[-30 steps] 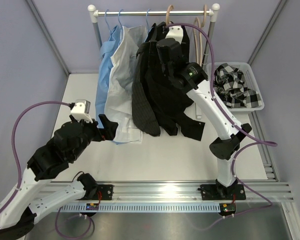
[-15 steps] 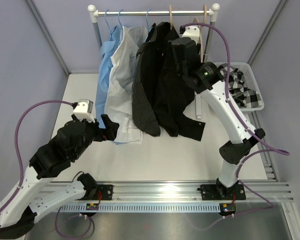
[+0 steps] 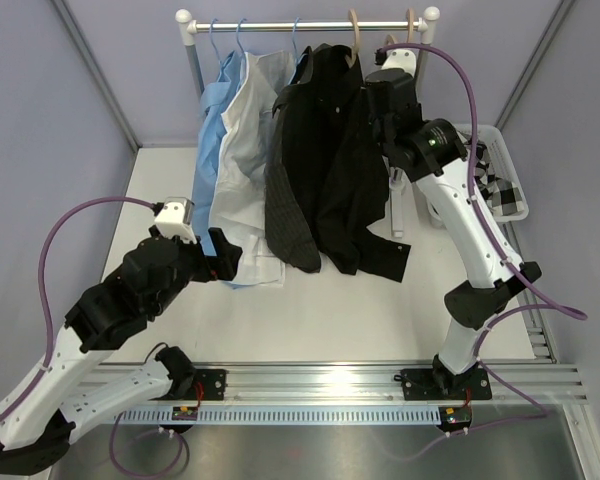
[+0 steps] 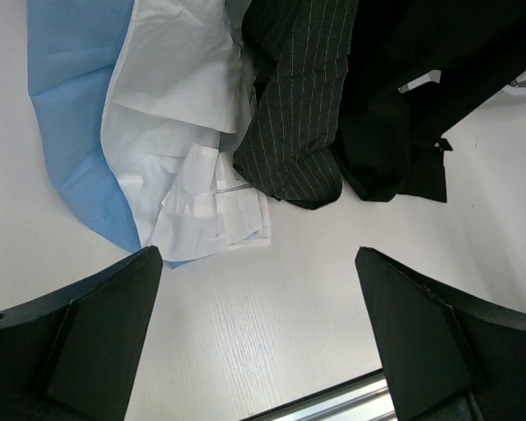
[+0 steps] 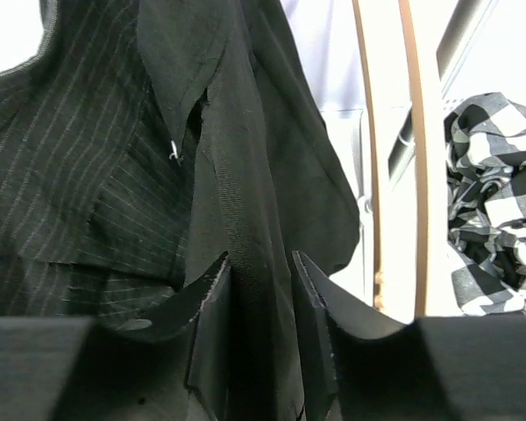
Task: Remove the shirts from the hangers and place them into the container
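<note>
Pinched between the fingers (image 5: 202,333) of the right gripper (image 5: 259,272): a vertical fold of the plain black shirt (image 5: 245,158), cloth filling the narrow gap from pad to pad. Raised high by the rail (image 3: 310,25), close under the hook of the tan wooden hanger (image 3: 353,22) above that shirt's collar. Just left of the grip, the dark grey pinstriped shirt (image 5: 79,175), touching the black one. Just right of it, the two tan limbs of a second wooden hanger (image 5: 416,132), hanging beside the cloth. Beyond those, further right, the black-and-white checked shirt (image 5: 500,219), crumpled inside the white basket (image 3: 518,185) at the table's far right, partly hidden behind the right arm in the overhead view. Further left along the rail, under thin blue hangers (image 3: 238,35), the white shirt (image 3: 245,130) and the light blue shirt (image 3: 212,120), with the tails of all four hanging shirts spilling onto the table (image 3: 330,310). Well above the near left of the table, the left gripper (image 4: 256,263), spread wide with only bare tabletop between its fingers, near the white shirt's cuff but apart from it.
</note>
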